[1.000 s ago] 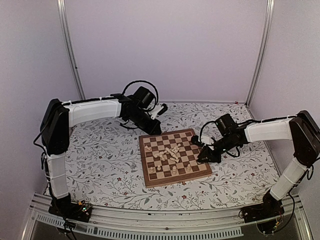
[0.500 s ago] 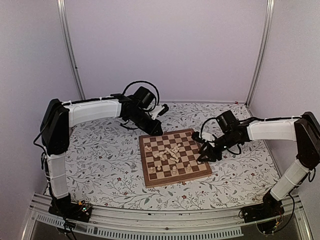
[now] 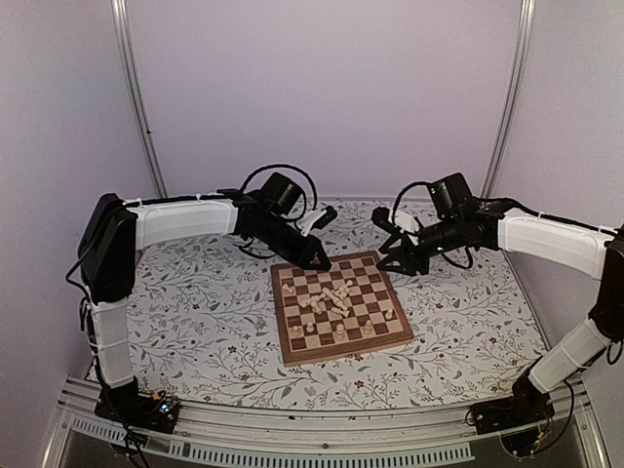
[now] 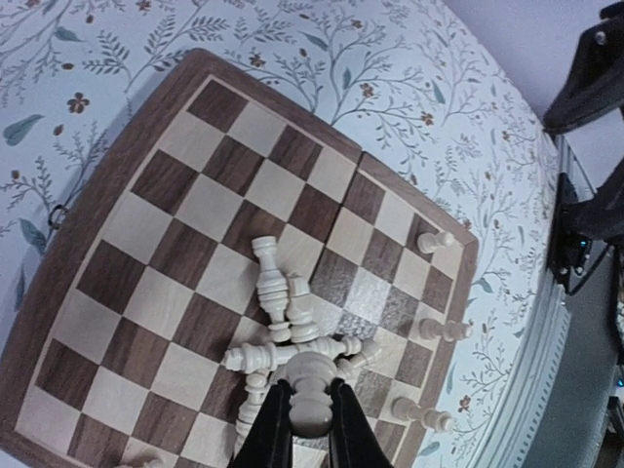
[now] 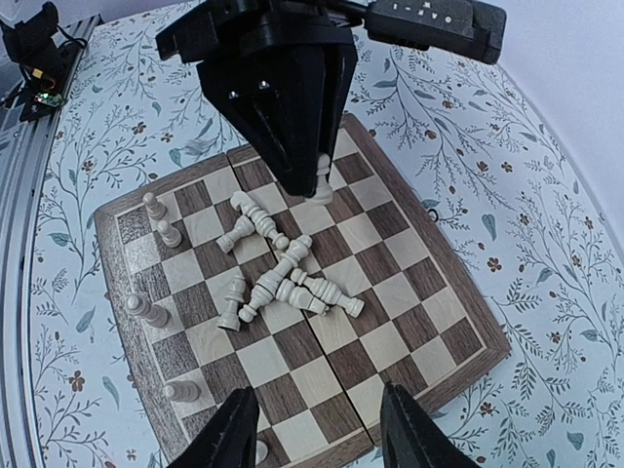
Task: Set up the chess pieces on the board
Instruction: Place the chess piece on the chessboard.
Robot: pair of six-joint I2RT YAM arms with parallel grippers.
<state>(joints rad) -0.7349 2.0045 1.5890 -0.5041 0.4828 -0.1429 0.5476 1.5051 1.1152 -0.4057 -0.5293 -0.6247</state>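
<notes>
The wooden board [image 3: 284,314] lies mid-table on the floral cloth. A heap of cream chess pieces [image 3: 331,297] lies toppled at its centre, also seen in the right wrist view [image 5: 283,268]. A few pawns [image 3: 339,334] stand along its near edge. My left gripper [image 3: 320,261] hovers over the board's far edge, shut on one cream piece [image 4: 312,375] and holding it above the heap [image 4: 273,292]. It also shows in the right wrist view [image 5: 317,180]. My right gripper [image 3: 393,250] is open and empty above the board's far right corner; its fingers [image 5: 239,429] frame the board [image 5: 419,292].
The floral tablecloth [image 3: 195,292] covers the table around the board. Metal frame posts [image 3: 136,97] and lilac walls close in the back and sides. A slotted metal rail [image 3: 322,439] runs along the front edge.
My right gripper lifted from the board's right edge and swung back to its far right corner. My left gripper moved slightly right, over the board's far edge.
</notes>
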